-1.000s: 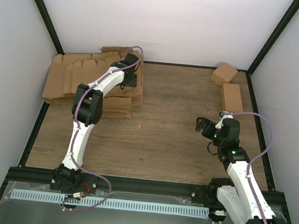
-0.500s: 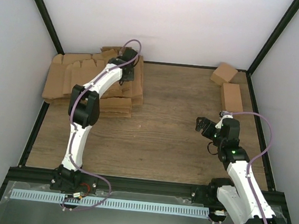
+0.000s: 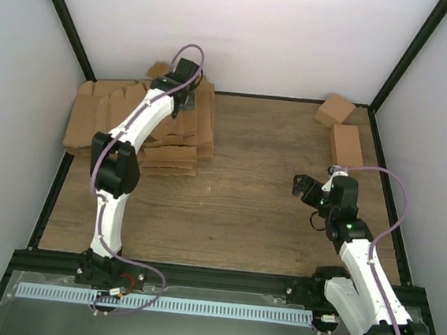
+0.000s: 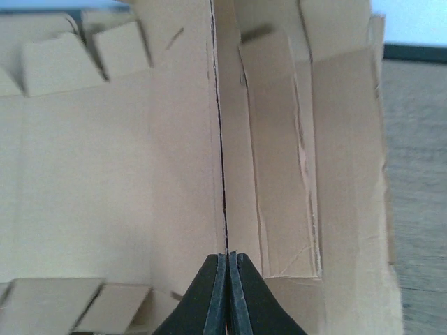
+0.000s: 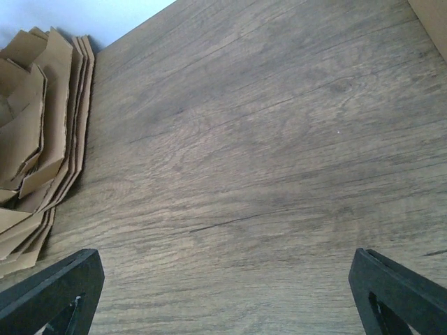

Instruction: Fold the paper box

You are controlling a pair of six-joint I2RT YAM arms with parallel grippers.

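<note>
My left gripper [image 4: 228, 255] is shut at the top of the cardboard pile by the back wall. A thin brown edge runs straight up from between its pads; this is the paper box [image 4: 221, 139], a flat blank seen edge-on. In the top view the left gripper [image 3: 183, 92] is stretched far out over the pile [image 3: 133, 119], and its fingertips are hidden under the wrist. My right gripper [image 5: 225, 252] stands wide open over bare wood, nothing between its fingers. In the top view the right gripper [image 3: 306, 201] hovers at the table's right side.
The pile of flat blanks [image 5: 35, 139] fills the back left corner. Two folded brown boxes [image 3: 335, 110] [image 3: 346, 145] lie at the back right. A black frame [image 3: 197, 274] borders the wooden table, with white walls behind and at both sides.
The left arm has reached farther back over the pile, and its gripper has gone from open to shut on a blank's edge. The right arm has not moved.
</note>
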